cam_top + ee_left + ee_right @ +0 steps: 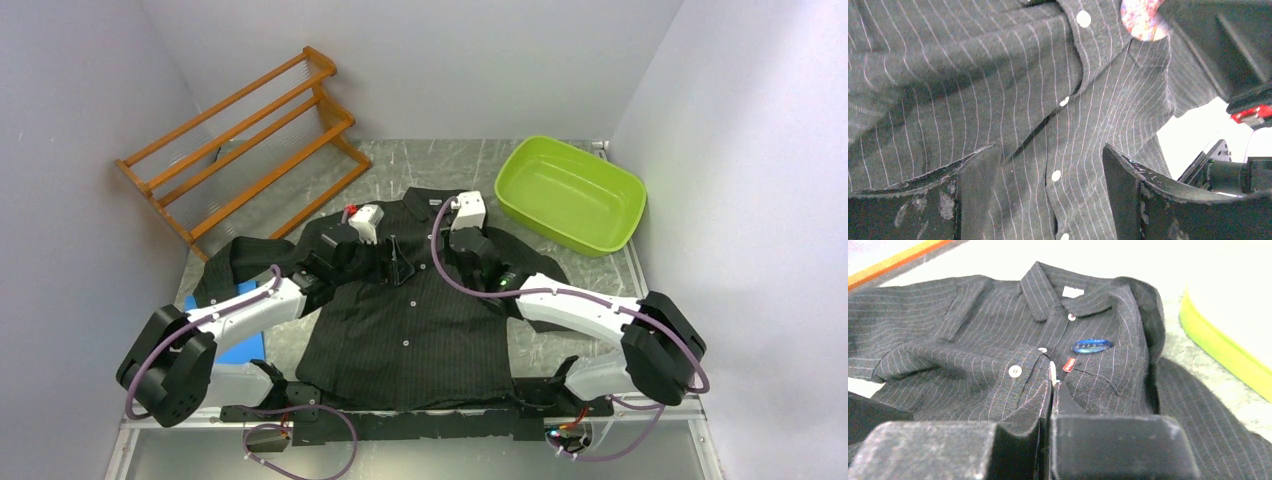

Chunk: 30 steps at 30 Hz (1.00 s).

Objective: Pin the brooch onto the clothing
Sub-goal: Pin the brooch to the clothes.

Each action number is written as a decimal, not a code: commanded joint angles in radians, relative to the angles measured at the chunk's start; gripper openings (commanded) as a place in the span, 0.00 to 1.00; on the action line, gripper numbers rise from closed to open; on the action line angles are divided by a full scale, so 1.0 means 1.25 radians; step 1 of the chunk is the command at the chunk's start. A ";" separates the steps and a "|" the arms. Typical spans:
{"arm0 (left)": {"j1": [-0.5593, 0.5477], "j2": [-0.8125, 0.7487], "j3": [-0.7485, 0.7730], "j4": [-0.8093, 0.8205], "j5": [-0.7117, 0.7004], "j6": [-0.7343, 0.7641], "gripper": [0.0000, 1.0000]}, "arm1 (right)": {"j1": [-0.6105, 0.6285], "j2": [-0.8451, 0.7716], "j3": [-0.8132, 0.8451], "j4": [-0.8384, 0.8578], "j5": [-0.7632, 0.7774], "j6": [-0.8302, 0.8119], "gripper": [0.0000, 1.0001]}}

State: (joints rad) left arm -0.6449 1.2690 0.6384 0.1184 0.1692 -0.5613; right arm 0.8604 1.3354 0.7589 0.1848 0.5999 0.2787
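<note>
The clothing (420, 320), a black pinstriped shirt, lies flat on the table with its collar at the far side. The brooch (1091, 346), a blue oval, sits on the chest just above the tiny red mark (1069, 364). In the left wrist view the brooch (1144, 22) shows as a colourful disc, partly behind the right arm. My right gripper (1053, 385) is shut, pinching a fold of the clothing (998, 340) at the button strip below the red mark. My left gripper (1050, 147) hovers open over the button strip (1056, 175), holding nothing. In the top view the brooch is hidden.
A wooden rack (240, 140) leans at the back left. A green tub (570, 190) stands at the back right, close to the shirt's shoulder. A blue object (240, 350) lies under the left arm. Grey walls close in on both sides.
</note>
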 commanded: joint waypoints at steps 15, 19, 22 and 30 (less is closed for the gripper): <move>-0.048 0.147 -0.072 0.711 0.096 0.338 0.75 | 0.035 -0.052 0.144 -0.269 0.205 0.379 0.00; -0.083 0.217 -0.104 0.908 0.121 0.497 0.68 | 0.035 -0.030 0.197 -0.346 0.200 0.447 0.00; -0.099 0.262 -0.112 1.000 0.095 0.516 0.65 | 0.035 -0.025 0.208 -0.365 0.192 0.471 0.00; -0.156 0.271 -0.076 0.980 -0.030 0.596 0.57 | 0.035 -0.021 0.206 -0.365 0.177 0.485 0.00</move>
State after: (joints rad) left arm -0.8169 1.6211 0.5018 1.2667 0.2005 0.0910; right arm 0.9054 1.3090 0.9775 -0.2623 0.8093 0.8501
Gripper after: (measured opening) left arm 0.619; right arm 0.019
